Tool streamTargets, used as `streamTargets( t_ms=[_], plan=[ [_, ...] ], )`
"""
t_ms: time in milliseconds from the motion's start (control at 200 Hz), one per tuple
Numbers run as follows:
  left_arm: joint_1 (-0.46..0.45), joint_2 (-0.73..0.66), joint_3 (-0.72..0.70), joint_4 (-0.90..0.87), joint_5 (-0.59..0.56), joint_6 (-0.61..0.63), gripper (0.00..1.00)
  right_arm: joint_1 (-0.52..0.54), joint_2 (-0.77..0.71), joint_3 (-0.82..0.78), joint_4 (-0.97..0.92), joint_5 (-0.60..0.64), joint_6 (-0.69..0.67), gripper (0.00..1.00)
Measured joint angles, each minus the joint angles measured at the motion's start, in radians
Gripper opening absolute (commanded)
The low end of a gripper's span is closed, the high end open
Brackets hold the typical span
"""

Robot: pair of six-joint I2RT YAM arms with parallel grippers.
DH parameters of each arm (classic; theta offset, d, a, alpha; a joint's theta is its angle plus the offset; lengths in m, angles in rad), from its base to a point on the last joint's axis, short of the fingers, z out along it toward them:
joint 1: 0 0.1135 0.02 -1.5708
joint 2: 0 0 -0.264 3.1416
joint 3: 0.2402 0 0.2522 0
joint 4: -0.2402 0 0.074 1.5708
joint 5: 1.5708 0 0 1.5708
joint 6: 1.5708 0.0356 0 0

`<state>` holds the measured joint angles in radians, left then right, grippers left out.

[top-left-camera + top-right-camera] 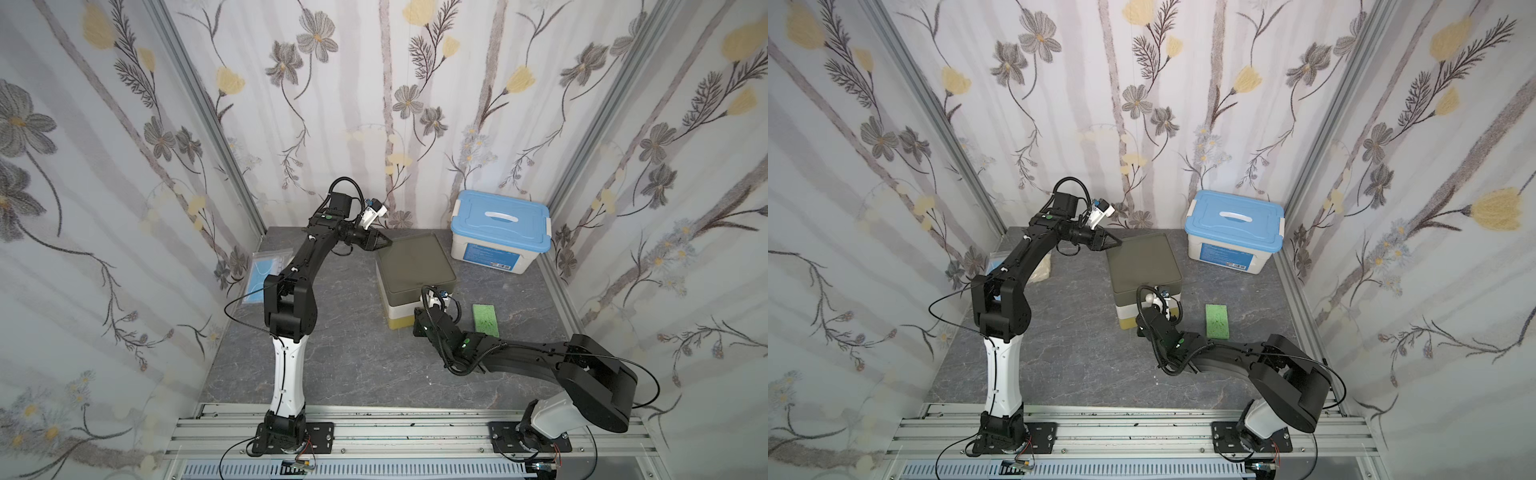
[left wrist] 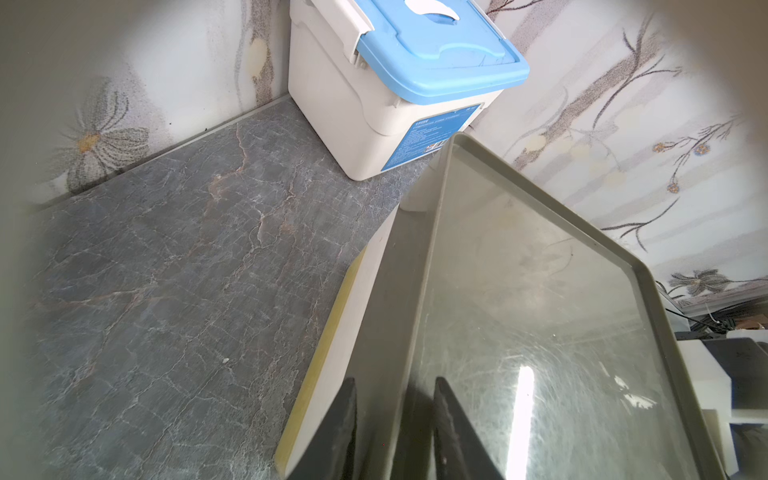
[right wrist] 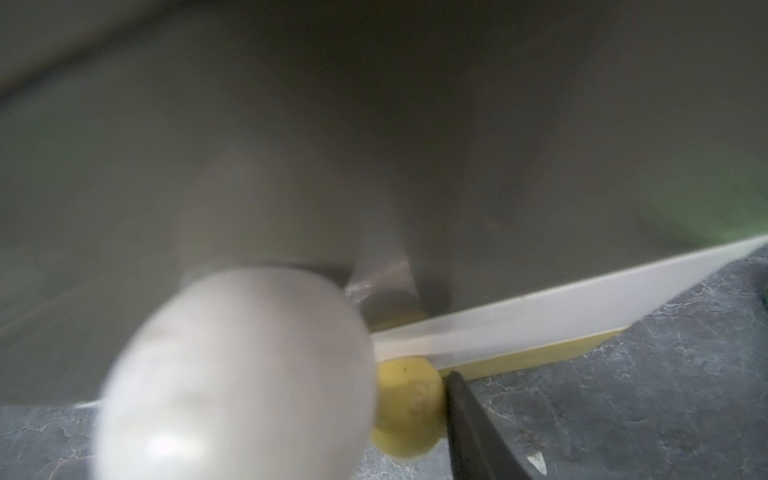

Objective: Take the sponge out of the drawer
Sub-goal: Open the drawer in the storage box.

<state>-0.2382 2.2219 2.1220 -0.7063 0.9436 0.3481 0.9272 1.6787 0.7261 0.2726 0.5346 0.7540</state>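
The green sponge (image 1: 483, 318) (image 1: 1217, 321) lies flat on the table, right of the drawer unit (image 1: 415, 266) (image 1: 1144, 262) and outside it. The unit has a grey-green top, a white drawer and a yellow bottom drawer (image 3: 540, 357). My left gripper (image 1: 388, 242) (image 2: 395, 380) is shut on the raised rim of the top at its far left corner. My right gripper (image 3: 411, 399) is at the unit's front, low down. One dark finger (image 3: 469, 419) presses against the yellow knob (image 3: 405, 409). The other finger is hidden behind a blurred white knob (image 3: 237, 374).
A white box with a blue lid (image 1: 500, 226) (image 2: 395, 83) stands at the back right, near the wall. A clear bag with blue contents (image 1: 266, 270) lies at the left wall. Floral walls close in three sides.
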Motion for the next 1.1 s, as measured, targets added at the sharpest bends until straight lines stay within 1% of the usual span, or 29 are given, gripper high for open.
streamTargets(
  t_ms=[90,130,325,530,700,794,1099],
  plan=[
    [0.0,0.0,0.0,0.0,0.0,0.0,0.32,-0.004,0.008,0.0,0.001,-0.002,0.002,0.43],
    [0.0,0.0,0.0,0.0,0.0,0.0,0.32,-0.005,0.008,0.0,0.001,-0.003,0.001,0.42],
    [0.0,0.0,0.0,0.0,0.0,0.0,0.32,-0.018,-0.006,-0.006,-0.011,-0.011,0.004,0.25],
    [0.0,0.0,0.0,0.0,0.0,0.001,0.32,-0.019,-0.037,-0.026,-0.018,-0.035,-0.003,0.17],
    [0.0,0.0,0.0,0.0,0.0,0.001,0.32,-0.018,-0.064,-0.054,-0.014,-0.047,-0.001,0.17],
    [0.0,0.0,0.0,0.001,-0.001,0.0,0.32,-0.009,-0.105,-0.067,-0.045,-0.056,0.008,0.17],
    [0.0,0.003,-0.001,0.003,0.005,0.0,0.32,0.069,-0.188,-0.083,-0.174,-0.03,0.061,0.16]
  ],
)
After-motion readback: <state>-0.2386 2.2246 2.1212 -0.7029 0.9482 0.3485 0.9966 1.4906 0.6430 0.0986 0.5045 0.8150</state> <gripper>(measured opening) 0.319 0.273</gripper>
